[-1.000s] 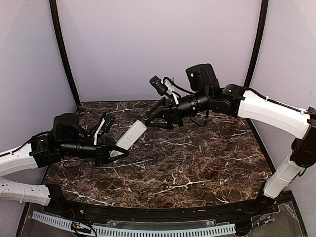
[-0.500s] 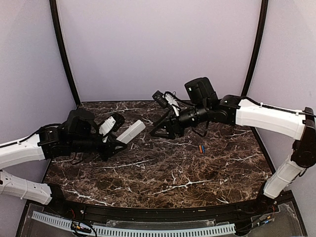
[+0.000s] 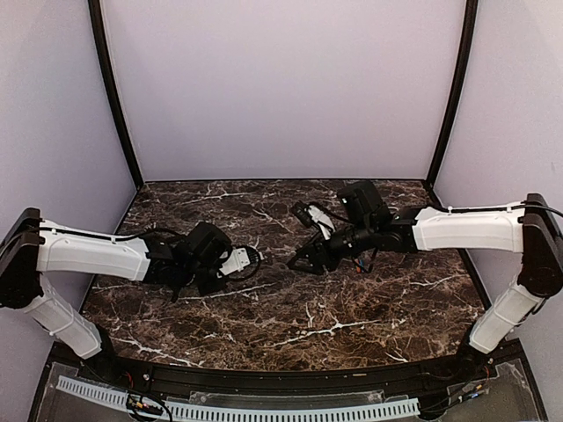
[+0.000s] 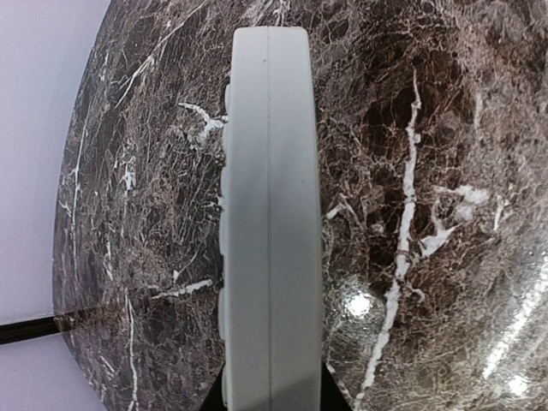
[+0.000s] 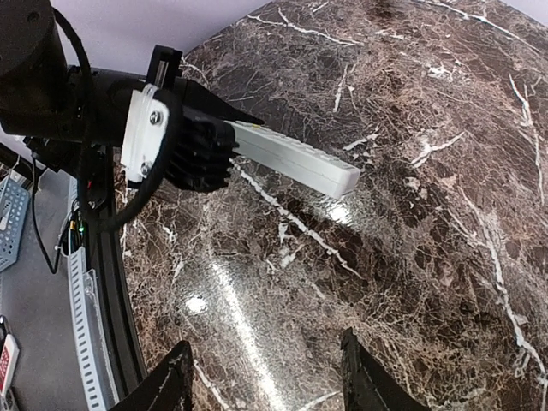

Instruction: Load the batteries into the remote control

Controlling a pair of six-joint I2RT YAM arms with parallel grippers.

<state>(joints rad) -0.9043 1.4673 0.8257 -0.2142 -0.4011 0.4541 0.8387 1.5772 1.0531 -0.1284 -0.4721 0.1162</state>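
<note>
Findings on count. We record two arms, two pincers and one remote control on a single dark marble-patterned desk (image 3: 352,316) with white veining.

Left arm (image 3: 88,255): it reaches rightward from the left edge and lies low over the desk. The left pincer (image 3: 227,264) sits left of centre, about midway between the near and far edges. Its two dark fingers are clamped on the remote control (image 4: 270,214), one on each side of the lower end.

Remote control: it is a slim white bar that projects out of the left pincer towards the middle of the desk. The left wrist view shows it edge-on, with a seam running along its length and small raised bumps along its left side. In the right wrist view it slopes over the desk surface. We cannot tell whether its free end touches the marble. We cannot see its face or its back well enough to report on either.

Right arm (image 3: 466,230): it reaches leftward from the right edge, also held low. The right pincer (image 3: 303,261) sits just right of centre and faces the left pincer, near it but apart. Its two fingertips (image 5: 171,381) stand apart with only bare desk between them; it grips nothing.

One white slotted strip (image 3: 264,411) runs along the near edge.
</note>
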